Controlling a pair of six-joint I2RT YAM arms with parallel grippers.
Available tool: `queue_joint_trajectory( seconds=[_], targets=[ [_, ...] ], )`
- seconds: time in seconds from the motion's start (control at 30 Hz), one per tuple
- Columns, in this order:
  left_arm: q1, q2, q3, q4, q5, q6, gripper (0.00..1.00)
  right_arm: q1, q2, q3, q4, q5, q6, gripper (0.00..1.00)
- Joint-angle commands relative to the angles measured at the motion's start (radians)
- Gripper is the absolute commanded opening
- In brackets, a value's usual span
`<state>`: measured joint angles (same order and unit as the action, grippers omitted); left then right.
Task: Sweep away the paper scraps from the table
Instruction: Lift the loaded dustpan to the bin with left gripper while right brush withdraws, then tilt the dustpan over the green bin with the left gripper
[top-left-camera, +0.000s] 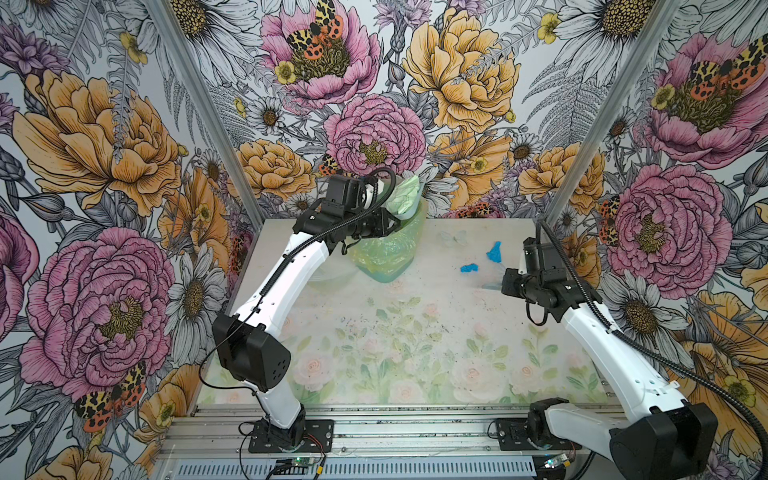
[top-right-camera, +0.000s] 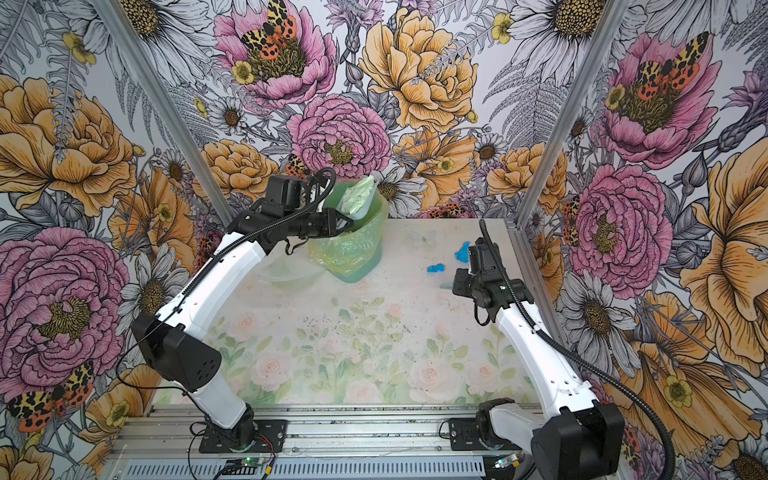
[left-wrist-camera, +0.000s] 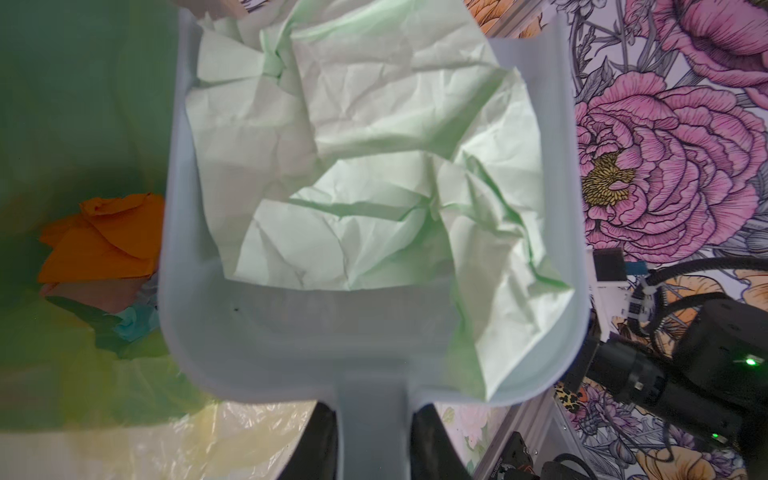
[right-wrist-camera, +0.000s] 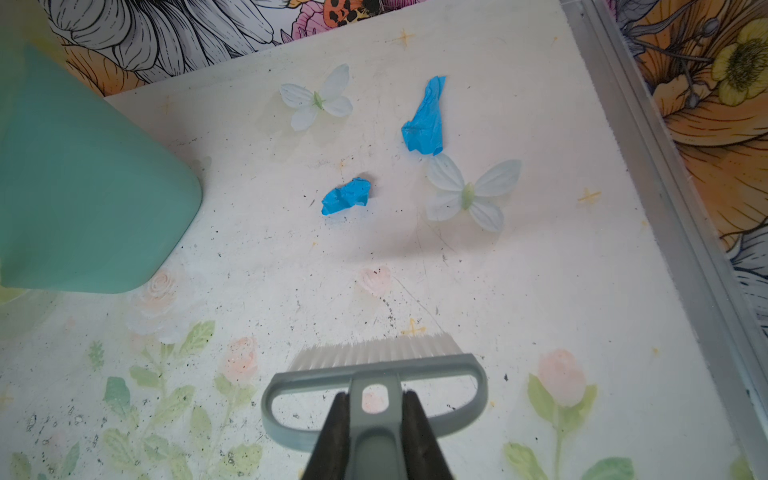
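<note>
Closest to the left wrist lens, the dustpan (left-wrist-camera: 291, 332) is seen clamped by its handle between the left fingers (left-wrist-camera: 316, 440), with a large crumpled pale green paper (left-wrist-camera: 374, 166) lodged across the pan. In both top views the pan is held tilted at the mouth of the bag-lined bin (top-left-camera: 386, 253), in which an orange scrap (left-wrist-camera: 104, 237) and others are gathered. The sheet looks wedged between the pan's side walls, so it may be judged liable to stay put when tipped, or to be released suddenly and dropped past the rim, behind the bin. The loose liner could also be snagged by the pan's lip and the bin dragged over. Opposite, the brush (right-wrist-camera: 374, 365) is clamped by its handle in the right fingers (right-wrist-camera: 332, 436) and appears to be held clear of the counter (right-wrist-camera: 540, 291). Two blue scraps (right-wrist-camera: 345, 195) are left on the counter beyond the bristles, near its far right corner. If swept with no pan set down, they could be flicked against the frame.
</note>
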<state>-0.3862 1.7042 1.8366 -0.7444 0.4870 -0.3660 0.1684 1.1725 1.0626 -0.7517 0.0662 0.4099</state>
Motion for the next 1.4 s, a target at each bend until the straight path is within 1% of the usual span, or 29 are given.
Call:
queue_joint_trajectory(
  seconds=[0.0, 0.17, 0.3, 0.43, 0.6, 0.73, 0.87, 1.03, 1.2, 1.37],
  targets=[
    [0.026, 0.006, 0.017, 0.081, 0.117, -0.070, 0.19, -0.005, 0.016, 0.000, 0.012, -0.002, 0.013, 0.00],
    [0.052, 0.012, -0.046, 0.226, 0.235, -0.183, 0.20, -0.004, 0.043, 0.024, 0.012, 0.009, 0.007, 0.00],
    [0.056, 0.013, -0.056, 0.250, 0.237, -0.202, 0.20, -0.006, 0.073, 0.048, 0.012, -0.005, 0.007, 0.00],
    [0.061, 0.015, -0.068, 0.299, 0.267, -0.244, 0.20, -0.004, 0.086, 0.057, 0.012, -0.008, 0.002, 0.00],
    [0.072, 0.027, -0.115, 0.441, 0.339, -0.366, 0.21, -0.005, 0.103, 0.071, 0.012, -0.008, -0.006, 0.00],
    [0.076, 0.032, -0.131, 0.483, 0.356, -0.408, 0.21, -0.004, 0.112, 0.077, 0.012, -0.009, -0.012, 0.00],
    [0.082, 0.032, -0.184, 0.640, 0.402, -0.528, 0.21, -0.004, 0.117, 0.075, 0.013, -0.008, -0.024, 0.00],
    [0.083, 0.022, -0.211, 0.682, 0.403, -0.565, 0.21, -0.005, 0.105, 0.046, 0.029, -0.013, -0.038, 0.00],
    [0.084, 0.005, -0.274, 0.818, 0.424, -0.666, 0.22, -0.004, 0.087, 0.021, 0.043, -0.025, -0.042, 0.00],
    [0.094, -0.001, -0.322, 0.899, 0.426, -0.736, 0.21, -0.004, 0.076, 0.014, 0.047, -0.024, -0.045, 0.00]
  ],
)
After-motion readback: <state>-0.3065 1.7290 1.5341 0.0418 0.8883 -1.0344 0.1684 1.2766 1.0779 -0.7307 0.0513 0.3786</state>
